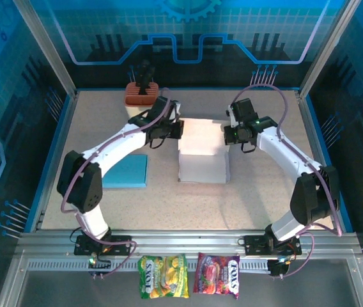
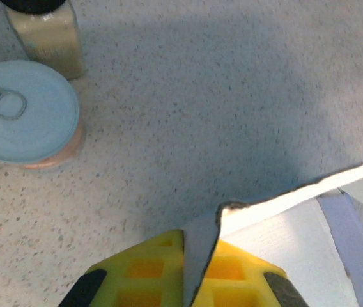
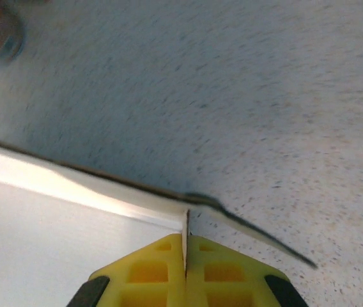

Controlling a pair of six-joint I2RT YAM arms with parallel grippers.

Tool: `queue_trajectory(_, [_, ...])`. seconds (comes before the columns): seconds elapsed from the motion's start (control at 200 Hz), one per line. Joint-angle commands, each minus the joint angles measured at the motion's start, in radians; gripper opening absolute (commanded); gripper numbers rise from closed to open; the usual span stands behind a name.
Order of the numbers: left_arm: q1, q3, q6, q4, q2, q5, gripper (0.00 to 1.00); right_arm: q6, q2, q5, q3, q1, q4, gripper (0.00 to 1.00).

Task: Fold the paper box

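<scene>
Two paper box (image 1: 202, 157) edges clamped, left end effector (image 2: 194, 272), right end effector (image 3: 186, 259)

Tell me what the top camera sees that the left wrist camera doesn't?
Top camera adds: a flat blue sheet, a green snack bag, a red snack bag, and the right gripper. Left wrist camera adds: a round can with a pale pull-tab lid. Both share: the white paper box, the speckled table, and the left gripper shut on a flap.
</scene>
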Motion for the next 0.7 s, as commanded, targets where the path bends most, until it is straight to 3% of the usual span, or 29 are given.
queue_trajectory(0.0, [-0.025, 0.12, -0.161, 0.046, 0.077, -0.035, 0.0, 0.172, -0.044, 0.096, -0.005, 0.028, 0.123, 0.0])
queue_trajectory(0.27, [-0.026, 0.275, -0.131, 0.349, 0.273, 0.042, 0.0, 0.181, -0.082, 0.145, -0.196, 0.006, 0.571, 0.0])
queue_trajectory(0.46, [-0.037, 0.166, -0.063, 0.637, 0.309, 0.111, 0.0, 0.109, -0.07, 0.119, -0.417, -0.013, 1.023, 0.0])
queue_trajectory(0.695, [-0.039, -0.023, -0.077, 0.885, 0.282, 0.118, 0.0, 0.062, -0.057, 0.119, -0.527, -0.02, 1.172, 0.0])
